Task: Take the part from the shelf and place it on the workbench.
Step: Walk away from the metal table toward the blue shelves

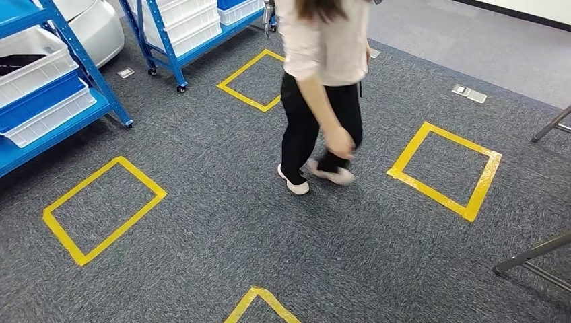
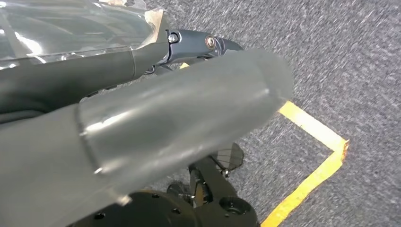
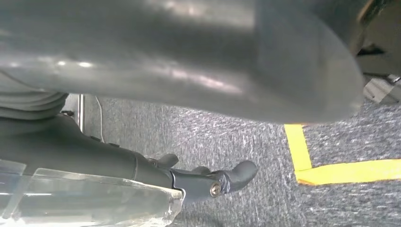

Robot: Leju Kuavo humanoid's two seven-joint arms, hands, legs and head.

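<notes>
No writing was readable. A clear plastic covering lay around each forearm, behind the hand; grip unclear.

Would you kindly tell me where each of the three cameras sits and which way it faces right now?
Head view: high on the body, looking down at grey carpet, blue shelves and a walking person.
Left wrist view: behind the left hand, facing the floor.
Right wrist view: behind the right hand, facing the floor.
Shared: carpet with yellow tape appears in every view.
</notes>
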